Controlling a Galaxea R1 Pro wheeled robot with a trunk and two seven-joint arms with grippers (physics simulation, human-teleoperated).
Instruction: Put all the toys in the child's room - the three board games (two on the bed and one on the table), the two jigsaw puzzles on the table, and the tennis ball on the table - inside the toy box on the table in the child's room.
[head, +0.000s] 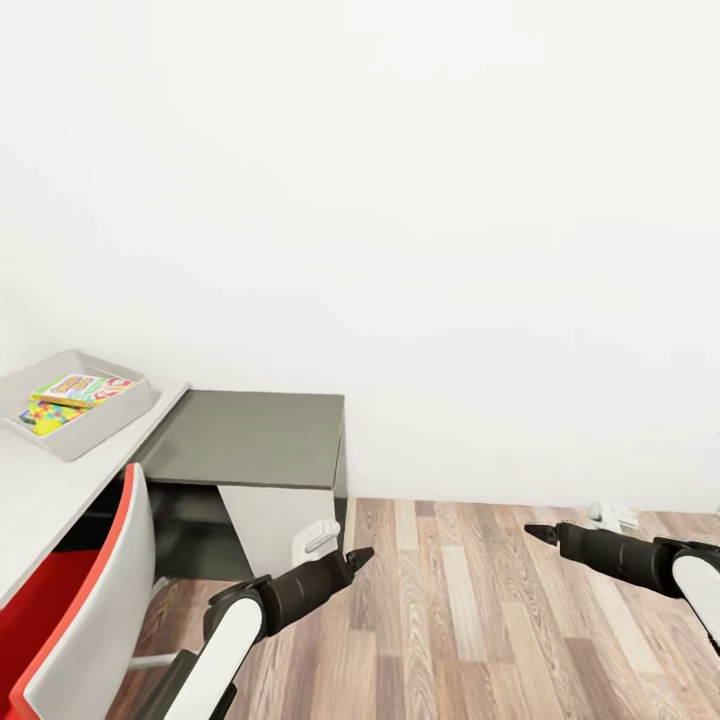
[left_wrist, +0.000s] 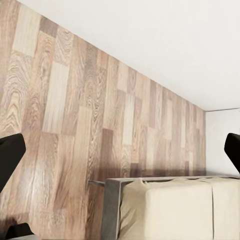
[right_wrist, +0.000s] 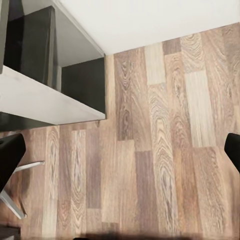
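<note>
On the table (head: 40, 480) at far left sits the toy box (head: 120, 410), holding a board game (head: 80, 388) over a jigsaw puzzle (head: 45, 418). Left gripper (head: 362, 553) and right gripper (head: 538, 532) hang released above the floor (head: 450, 620), grasping nothing.

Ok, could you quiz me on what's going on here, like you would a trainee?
1. True or false: the toy box holds nothing.
2. Which does the left wrist view show? A the bed; B a tennis ball; C a door.
3. Fill in: the left hand and right hand both hang above the wooden ___.

Key
1. False: a board game and a jigsaw puzzle lie in it.
2. A.
3. floor.
</note>
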